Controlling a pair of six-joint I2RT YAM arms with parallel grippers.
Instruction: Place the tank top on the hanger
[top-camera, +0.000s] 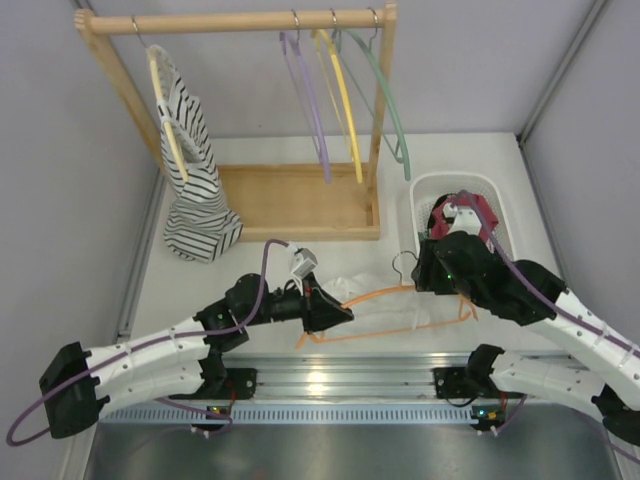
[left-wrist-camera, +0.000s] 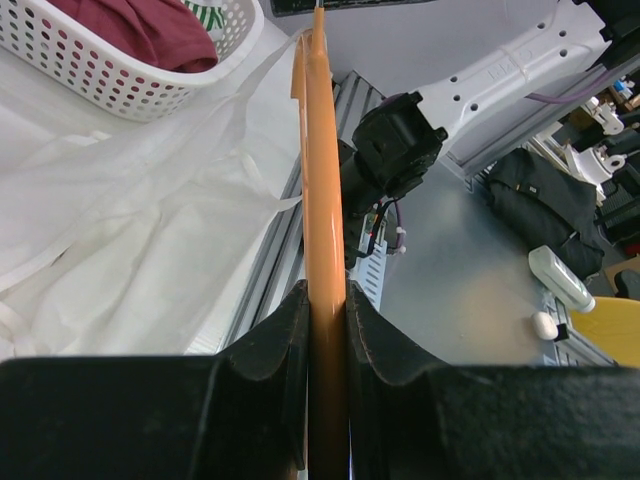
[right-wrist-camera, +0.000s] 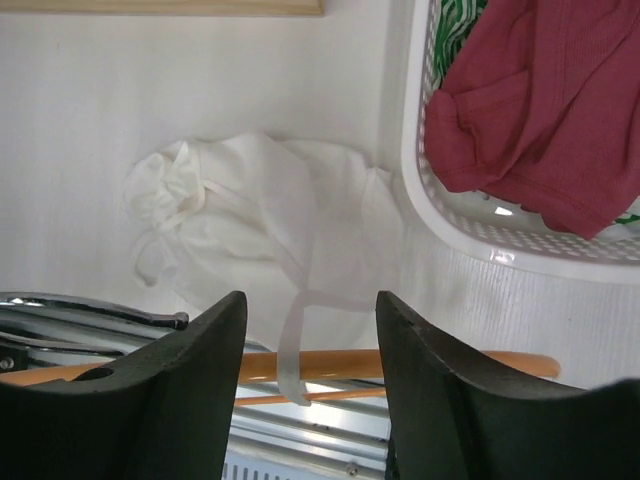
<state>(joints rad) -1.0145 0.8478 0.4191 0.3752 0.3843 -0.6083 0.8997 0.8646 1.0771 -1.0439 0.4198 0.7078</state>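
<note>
The orange hanger (top-camera: 400, 325) lies low over the table's front middle, its wire hook (top-camera: 402, 262) pointing away from me. My left gripper (top-camera: 335, 312) is shut on the hanger's left end; in the left wrist view the orange bar (left-wrist-camera: 325, 190) runs straight out from between the closed jaws (left-wrist-camera: 327, 300). The white tank top (right-wrist-camera: 260, 215) lies crumpled on the table behind the hanger. One strap (right-wrist-camera: 293, 350) is draped over the orange bar (right-wrist-camera: 440, 363). It also shows in the left wrist view (left-wrist-camera: 130, 230). My right gripper (right-wrist-camera: 310, 310) is open and empty, just above the strap and bar (top-camera: 435, 278).
A white basket (top-camera: 428, 187) holding a dark red garment (right-wrist-camera: 540, 110) stands at the right. A wooden rack (top-camera: 300, 200) at the back carries a striped top (top-camera: 190, 160) and purple (top-camera: 310, 100), yellow (top-camera: 345, 100) and green (top-camera: 385, 100) hangers. A metal rail (top-camera: 330, 380) runs along the front edge.
</note>
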